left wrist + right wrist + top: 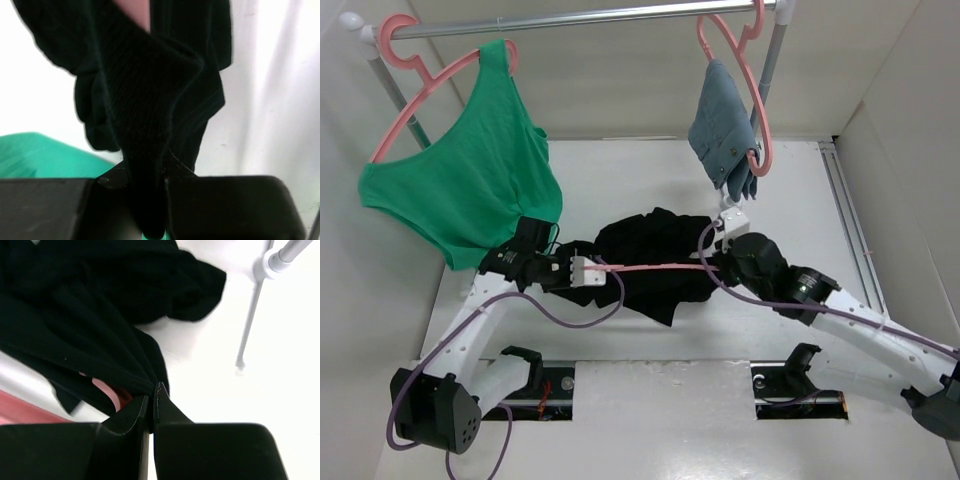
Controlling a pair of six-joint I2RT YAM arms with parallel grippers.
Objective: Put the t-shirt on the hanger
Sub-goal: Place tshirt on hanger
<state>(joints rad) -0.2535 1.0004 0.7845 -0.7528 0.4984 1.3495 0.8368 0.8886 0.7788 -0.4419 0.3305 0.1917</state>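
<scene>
our left gripper (583, 271) and right gripper (714, 262) both pinch the t-shirt (655, 238); the hanger (650, 267) runs 9-to-3 between them.

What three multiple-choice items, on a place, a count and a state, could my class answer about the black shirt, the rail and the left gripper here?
1. Where is the plain black fabric t-shirt?
A. hung on the rail
B. beside the arm bases
C. between the left gripper and the right gripper

2. How many garments hang from the silver metal rail?
A. one
B. two
C. three

3. The left gripper is:
A. shut on black fabric
B. open
C. shut on the rail

Answers:
1 C, it spreads between the arms' tips.
2 B, a green fabric tank top and a small grey-blue fabric garment.
3 A, the left wrist view shows fabric pinched.
</scene>
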